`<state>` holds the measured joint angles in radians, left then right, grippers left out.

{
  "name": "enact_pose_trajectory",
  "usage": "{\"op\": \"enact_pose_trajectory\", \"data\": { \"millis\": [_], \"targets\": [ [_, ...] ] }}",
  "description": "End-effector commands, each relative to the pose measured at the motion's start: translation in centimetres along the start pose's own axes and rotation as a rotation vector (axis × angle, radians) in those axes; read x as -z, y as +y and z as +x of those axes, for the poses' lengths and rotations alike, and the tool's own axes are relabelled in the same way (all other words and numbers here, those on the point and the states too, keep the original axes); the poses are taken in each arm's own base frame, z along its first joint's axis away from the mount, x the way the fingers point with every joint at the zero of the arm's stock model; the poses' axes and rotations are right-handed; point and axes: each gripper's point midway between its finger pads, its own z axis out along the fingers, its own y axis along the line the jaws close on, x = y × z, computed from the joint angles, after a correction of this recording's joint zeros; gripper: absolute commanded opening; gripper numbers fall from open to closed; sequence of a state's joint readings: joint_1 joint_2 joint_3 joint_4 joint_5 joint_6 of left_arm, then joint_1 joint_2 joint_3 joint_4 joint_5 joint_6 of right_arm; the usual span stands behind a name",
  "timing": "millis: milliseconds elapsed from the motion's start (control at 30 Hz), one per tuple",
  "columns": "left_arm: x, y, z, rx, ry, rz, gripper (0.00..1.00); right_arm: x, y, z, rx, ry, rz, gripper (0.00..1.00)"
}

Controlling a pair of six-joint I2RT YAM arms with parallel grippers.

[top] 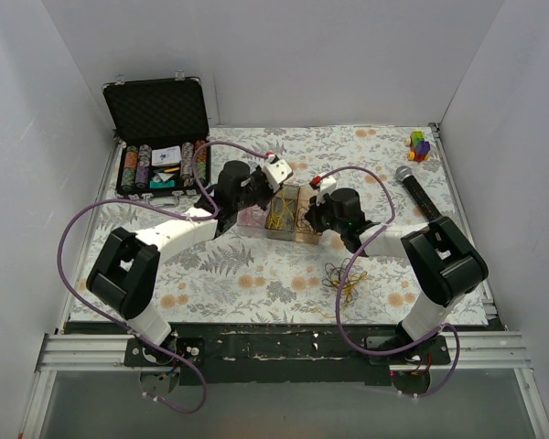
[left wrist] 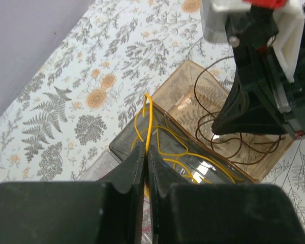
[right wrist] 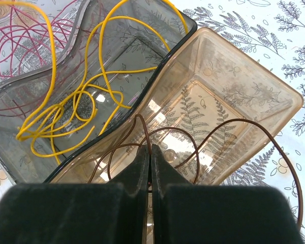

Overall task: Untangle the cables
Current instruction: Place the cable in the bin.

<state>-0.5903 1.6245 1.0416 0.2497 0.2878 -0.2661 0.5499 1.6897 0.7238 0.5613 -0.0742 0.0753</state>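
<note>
Black and padded, the left tool [left wrist: 145, 150] is pinched tight on one thin yellow wire [left wrist: 149, 122] rising from a smoky grey plastic tray [right wrist: 137, 56]. The right tool [right wrist: 149, 151] is clamped on a brown wire [right wrist: 234, 121] over the amber tray [right wrist: 244, 76]. A third, pinkish tray [top: 253, 219] holds red wires [right wrist: 18, 48]. One small tangle of wires [top: 345, 282] lies loose on the flowered surface [top: 256, 274].

Plain white walls [top: 329, 55] closed in the counter [top: 274, 344] at nine, twelve and three o'clock. A floral cloth [top: 256, 274] (grey ferns, orange blooms) covered it. An aluminium rail [top: 284, 363] ran at six o'clock; the light was even.
</note>
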Motion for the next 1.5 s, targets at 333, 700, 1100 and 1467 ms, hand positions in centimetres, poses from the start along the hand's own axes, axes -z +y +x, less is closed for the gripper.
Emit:
{"op": "enact_pose_trajectory", "data": {
  "millis": [333,700,1100,1467],
  "targets": [
    [0.4,-1.9,4.2,-0.025,0.088,0.039,0.09,0.9,0.7,-6.3,-0.006,-0.131,-0.013,0.07],
    [-2.3,-1.5,4.5,-0.012,0.126,0.034,0.27,2.5,1.1,-8.9,0.018,-0.169,-0.018,0.23],
    [-1.4,0.5,-1.0,0.060,0.092,-0.006,0.56,5.7,-4.0,-10.2,-0.109,-0.222,0.247,0.29],
    [2.2,-1.0,-5.8,0.029,0.035,0.107,0.98,9.2,-6.9,-4.3,-0.290,-0.052,0.451,0.28]
  ]
}}
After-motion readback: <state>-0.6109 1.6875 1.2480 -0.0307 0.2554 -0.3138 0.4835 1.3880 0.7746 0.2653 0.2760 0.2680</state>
